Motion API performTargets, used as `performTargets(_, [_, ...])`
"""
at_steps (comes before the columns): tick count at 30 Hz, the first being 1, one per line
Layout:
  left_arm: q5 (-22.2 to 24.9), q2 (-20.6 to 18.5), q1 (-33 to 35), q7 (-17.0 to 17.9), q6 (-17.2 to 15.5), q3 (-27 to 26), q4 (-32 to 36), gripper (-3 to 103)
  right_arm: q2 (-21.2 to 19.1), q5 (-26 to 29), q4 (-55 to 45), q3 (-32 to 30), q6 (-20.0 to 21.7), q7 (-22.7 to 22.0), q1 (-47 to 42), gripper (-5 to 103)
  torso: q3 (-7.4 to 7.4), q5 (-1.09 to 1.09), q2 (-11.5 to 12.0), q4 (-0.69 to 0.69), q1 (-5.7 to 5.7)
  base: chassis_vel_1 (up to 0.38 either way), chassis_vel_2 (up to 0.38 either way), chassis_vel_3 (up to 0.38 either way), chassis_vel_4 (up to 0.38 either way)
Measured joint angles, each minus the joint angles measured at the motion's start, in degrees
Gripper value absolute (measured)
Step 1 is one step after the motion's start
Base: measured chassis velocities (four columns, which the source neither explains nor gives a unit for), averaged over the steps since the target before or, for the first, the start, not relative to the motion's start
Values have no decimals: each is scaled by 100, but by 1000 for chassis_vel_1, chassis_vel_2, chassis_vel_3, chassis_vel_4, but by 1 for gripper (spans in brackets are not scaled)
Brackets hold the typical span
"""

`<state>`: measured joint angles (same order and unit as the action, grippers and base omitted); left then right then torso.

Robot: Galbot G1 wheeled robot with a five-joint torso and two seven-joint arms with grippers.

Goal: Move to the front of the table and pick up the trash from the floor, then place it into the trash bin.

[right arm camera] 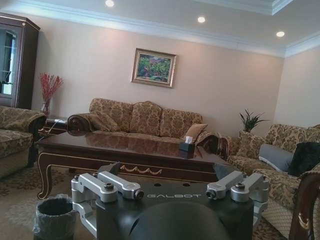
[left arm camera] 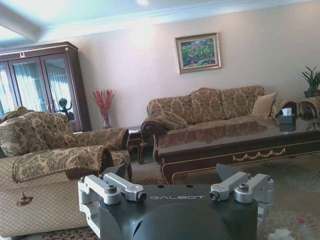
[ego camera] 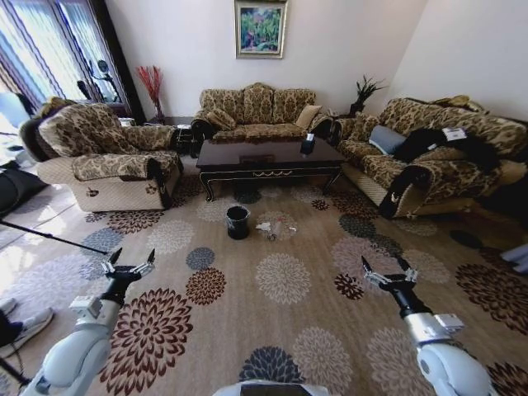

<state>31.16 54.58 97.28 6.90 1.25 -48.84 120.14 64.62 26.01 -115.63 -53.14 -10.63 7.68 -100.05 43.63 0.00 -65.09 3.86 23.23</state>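
Both arms are held low before the robot, the left gripper (ego camera: 128, 266) and the right gripper (ego camera: 388, 273) each spread wide and holding nothing above the patterned carpet (ego camera: 280, 322). Well ahead, the trash bin (ego camera: 238, 222) stands on the floor before the table (ego camera: 268, 157), with the trash (ego camera: 275, 228) just beside it. The right wrist view catches the bin's liner (right arm camera: 54, 207) close by; the left wrist view shows a white scrap (left arm camera: 281, 233) on the floor.
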Motion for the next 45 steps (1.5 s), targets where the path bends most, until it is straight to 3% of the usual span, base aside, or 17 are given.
performTargets(16, [53, 0, 124, -90, -118, 9, 70, 100, -37, 122, -36, 6, 41, 4, 38, 100, -6, 1, 11, -1, -4, 0, 0, 0, 0])
performTargets(30, [-28, 152, 218, -164, -220, 103, 70, 100, 60, 130, -42, 2, 47, 37, 26, 100, -236, 0, 431, -1, -195, 0, 0, 0, 0])
performTargets(45, [-220, 285, 145, -59, -560, 52, 313, 100, 264, 46, -119, 105, -101, 129, -25, 100, -481, 0, 875, -1, -394, 0, 0, 0, 0])
